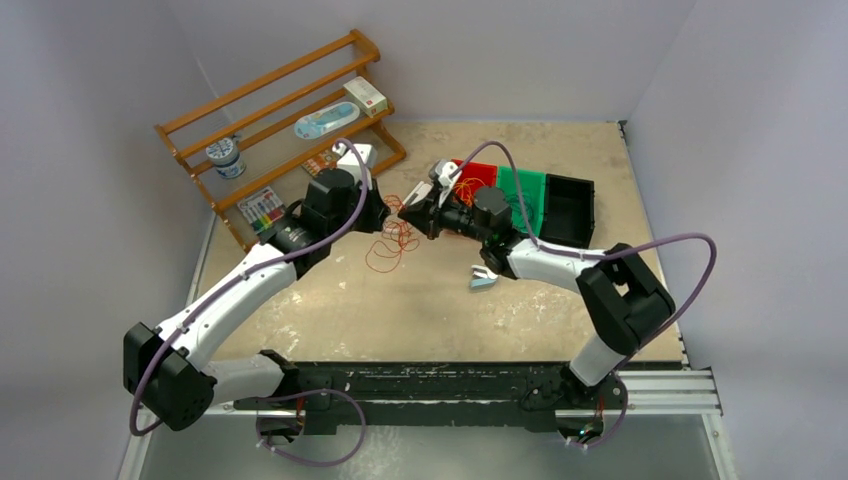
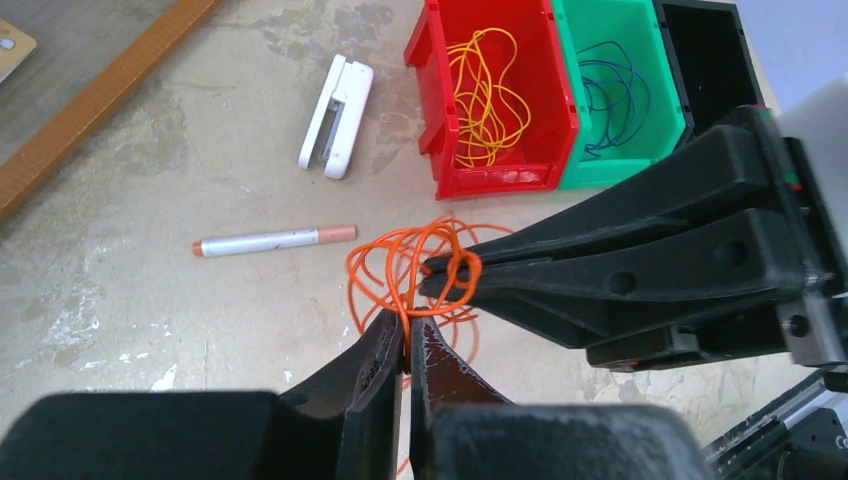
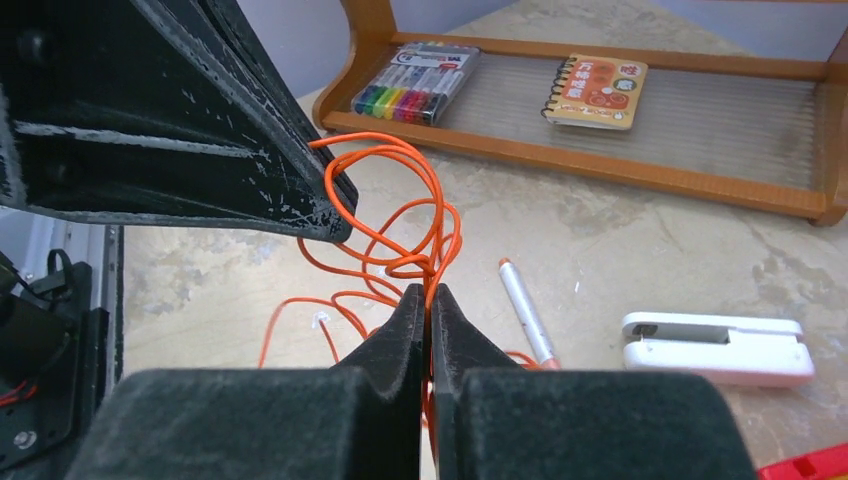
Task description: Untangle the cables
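The orange cable (image 2: 400,262) is a loose tangle of loops at mid-tabletop (image 1: 440,310), pinched between both arms where their tips nearly meet. The left end effector (image 2: 408,338) is clamped narrow on a single strand that runs up out of its tips. The right end effector (image 3: 428,296) is closed tight on the knotted crossing of the loops. From above, the tangle's long axis runs from the two pinch points towards the arm bases, with slack loops trailing onto the tabletop on the near side. A pen (image 2: 272,240) and a white stapler (image 2: 337,115) lie just beyond it. A yellow cable (image 2: 487,90) sits in the red bin (image 2: 497,181), and a dark blue cable (image 2: 610,92) in the green bin (image 2: 620,170).
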`<control>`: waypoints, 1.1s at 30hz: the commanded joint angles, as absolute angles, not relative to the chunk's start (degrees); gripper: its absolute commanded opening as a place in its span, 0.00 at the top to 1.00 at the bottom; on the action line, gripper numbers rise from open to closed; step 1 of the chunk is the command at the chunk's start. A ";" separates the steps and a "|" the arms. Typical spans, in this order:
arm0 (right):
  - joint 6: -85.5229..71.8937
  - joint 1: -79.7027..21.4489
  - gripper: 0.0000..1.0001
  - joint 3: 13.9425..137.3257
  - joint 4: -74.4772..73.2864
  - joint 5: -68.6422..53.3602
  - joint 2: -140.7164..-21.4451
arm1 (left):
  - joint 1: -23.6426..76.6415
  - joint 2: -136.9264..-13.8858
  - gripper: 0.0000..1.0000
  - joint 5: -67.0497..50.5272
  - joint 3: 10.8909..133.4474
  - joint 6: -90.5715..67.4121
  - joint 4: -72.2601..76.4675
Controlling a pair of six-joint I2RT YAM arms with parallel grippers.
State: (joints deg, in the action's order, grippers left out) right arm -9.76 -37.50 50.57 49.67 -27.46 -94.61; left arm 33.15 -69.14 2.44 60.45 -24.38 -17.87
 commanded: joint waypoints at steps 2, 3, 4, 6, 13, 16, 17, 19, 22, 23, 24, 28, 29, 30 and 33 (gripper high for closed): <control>-13.67 -37.62 1.00 49.16 50.72 -20.65 -88.72 | 33.33 -67.05 0.88 6.14 59.51 -24.51 -15.59; -14.09 -37.55 1.00 49.28 49.54 -19.48 -88.03 | 33.29 -67.06 0.83 6.71 59.35 -24.85 -15.61; -14.49 -37.47 1.00 49.43 48.62 -18.85 -87.46 | 33.26 -67.02 0.80 6.98 59.07 -25.05 -15.49; -15.32 -37.37 1.00 49.78 46.85 -17.85 -86.18 | 33.22 -66.90 0.73 7.03 58.49 -25.43 -14.91; -16.81 -37.13 1.00 52.12 40.46 -14.03 -83.87 | 33.09 -66.22 0.60 7.30 56.85 -26.23 -13.75; -16.96 -36.99 1.00 52.13 39.47 -13.44 -83.01 | 32.85 -65.97 0.64 7.58 56.40 -26.43 -13.67; -16.96 -36.92 1.00 52.00 39.39 -13.57 -82.78 | 32.82 -65.88 0.68 7.56 56.18 -26.53 -13.56; -17.01 -36.85 1.00 52.00 38.95 -13.82 -82.41 | 32.78 -65.70 0.69 7.56 55.79 -26.63 -13.15; -18.10 -36.83 1.00 52.19 37.97 -13.10 -82.08 | 32.70 -65.82 0.63 7.64 55.49 -26.76 -13.03; -18.71 -36.75 1.00 52.26 37.62 -12.69 -81.89 | 32.63 -65.81 0.60 7.67 55.39 -26.88 -12.89; -19.29 -36.61 1.00 52.39 37.34 -12.43 -81.65 | 32.57 -65.83 0.58 7.65 55.32 -27.04 -12.78; -20.60 -36.44 1.00 53.34 36.02 -11.98 -80.92 | 32.61 -65.92 0.52 6.72 54.99 -27.47 -11.58; -20.65 -36.39 1.00 53.61 35.69 -12.07 -80.76 | 32.61 -65.97 0.52 6.37 54.92 -27.58 -11.23; -20.65 -36.43 1.00 53.84 35.63 -12.26 -80.58 | 32.61 -65.97 0.51 6.14 54.85 -27.60 -10.97; -20.65 -36.35 1.00 54.12 35.27 -12.31 -79.98 | 32.60 -66.31 0.51 5.97 54.92 -27.68 -10.60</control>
State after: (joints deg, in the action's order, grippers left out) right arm -19.51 -36.67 50.89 34.41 -12.93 -82.74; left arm 33.01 -67.16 6.61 55.35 -26.59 -14.28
